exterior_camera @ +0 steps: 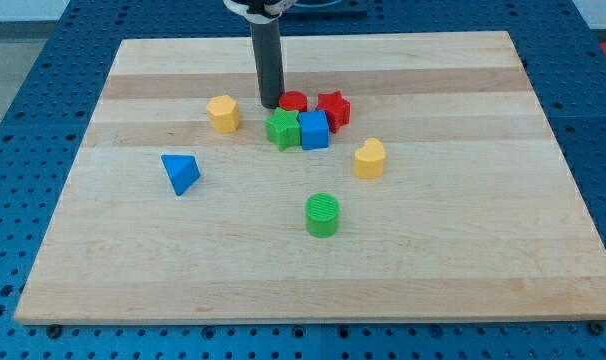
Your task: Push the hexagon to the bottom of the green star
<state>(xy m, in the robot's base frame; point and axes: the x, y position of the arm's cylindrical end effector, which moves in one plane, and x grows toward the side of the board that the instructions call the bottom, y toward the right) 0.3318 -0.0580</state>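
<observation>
Camera view: one oblique look down onto a pale wooden board made of glued planks, lying on a blue perforated table that frames it on every side; little of the room beyond shows. Positions are given relative to the green star, which sits near the board's middle, toward the view's top. The yellow hexagon lies apart to the star's left and slightly toward the view's top. A blue cube touches the star on its right. Behind the star, toward the view's top, stand a red cylinder and, further right, a red star, both packed close to the cube. A yellow heart-like block lies to the star's lower right, a green cylinder well below it, and a blue triangular block to its lower left. My tip, the end of a plain dark rod that grasps nothing, rests just above the star's upper left, beside the red cylinder and possibly touching it, with the hexagon to its left.
</observation>
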